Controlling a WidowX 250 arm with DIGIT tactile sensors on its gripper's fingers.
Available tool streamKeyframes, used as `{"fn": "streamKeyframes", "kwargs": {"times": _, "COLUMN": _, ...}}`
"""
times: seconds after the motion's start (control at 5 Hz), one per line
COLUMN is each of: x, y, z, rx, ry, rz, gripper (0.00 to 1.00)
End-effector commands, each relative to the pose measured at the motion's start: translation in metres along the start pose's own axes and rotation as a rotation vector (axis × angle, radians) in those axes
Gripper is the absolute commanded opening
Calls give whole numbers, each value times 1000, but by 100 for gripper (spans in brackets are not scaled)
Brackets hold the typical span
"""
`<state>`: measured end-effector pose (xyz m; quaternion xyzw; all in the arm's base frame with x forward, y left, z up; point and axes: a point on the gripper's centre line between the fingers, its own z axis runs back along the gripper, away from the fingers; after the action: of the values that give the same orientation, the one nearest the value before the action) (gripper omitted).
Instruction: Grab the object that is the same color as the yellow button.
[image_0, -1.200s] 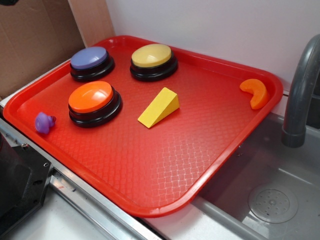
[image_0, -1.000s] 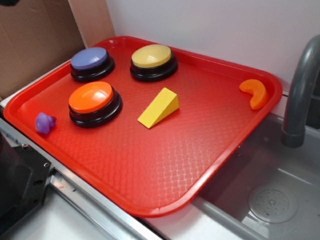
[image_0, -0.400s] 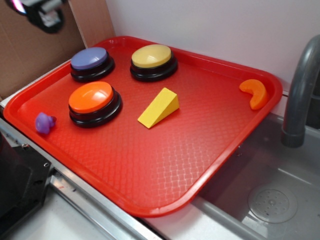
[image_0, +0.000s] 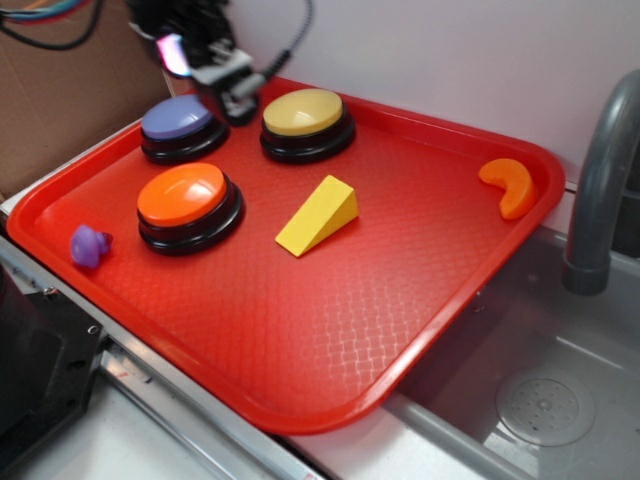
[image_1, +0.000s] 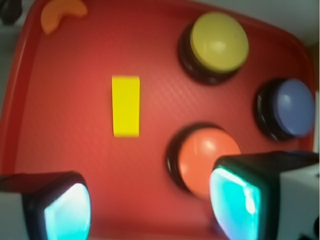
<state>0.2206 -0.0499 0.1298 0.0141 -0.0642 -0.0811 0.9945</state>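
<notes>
On the red tray (image_0: 330, 330) lies a solid, matte yellow wedge (image_0: 318, 215); the hand (image_1: 150, 202) hovers, fingers apart.

I see the yellow wedge (image_0: 318, 215) lying flat near the middle of the red tray (image_0: 330, 330), its thin edge toward the front, with nothing touching it. The yellow button (image_0: 305, 122), a domed cap on a black base, sits near the tray's back edge, just behind the wedge.
</notes>
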Motion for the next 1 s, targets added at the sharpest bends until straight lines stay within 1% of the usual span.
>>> {"fn": "streamKeyframes", "kwargs": {"times": 0.0, "x": 36, "y": -11, "z": -52, "rx": -31, "ry": -61, "rz": 70, "gripper": 100}}
{"fn": "streamKeyframes", "kwargs": {"times": 0.2, "x": 38, "y": -14, "z": -72, "rx": -6, "ry": -42, "rz": 107, "gripper": 100}}
{"fn": "streamKeyframes", "kwargs": {"times": 0.4, "x": 36, "y": -7, "z": -87, "rx": -67, "ry": -41, "rz": 131, "gripper": 100}}
{"fn": "streamKeyframes", "kwargs": {"times": 0.8, "x": 35, "y": -7, "z": -106, "rx": -38, "ry": 19, "rz": 161, "gripper": 100}}
